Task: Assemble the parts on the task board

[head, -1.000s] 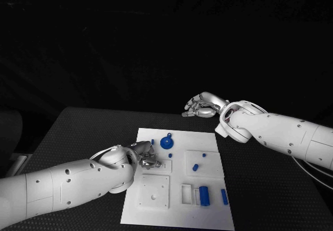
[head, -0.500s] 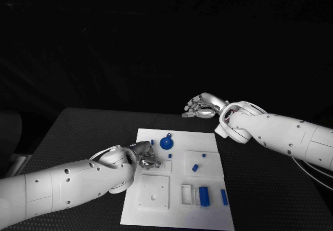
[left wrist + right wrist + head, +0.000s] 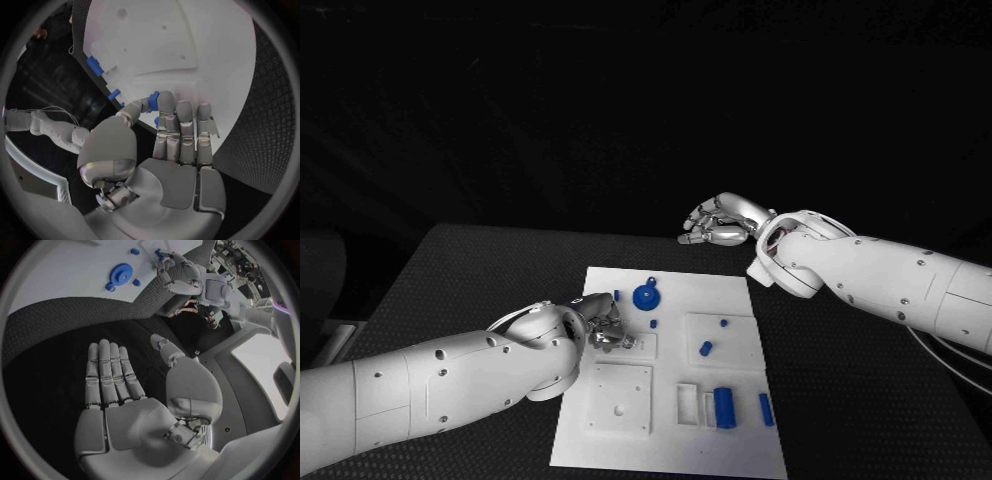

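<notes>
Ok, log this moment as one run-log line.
left hand: pinches small blue part over white task board | right hand: open, off board

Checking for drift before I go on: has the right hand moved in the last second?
No. The right hand holds its place past the board's far edge, level with the same corner as before.

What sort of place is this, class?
Probably a robotics lab test bench: a black table holds a white task board with small blue parts, worked by the left hand.
</notes>
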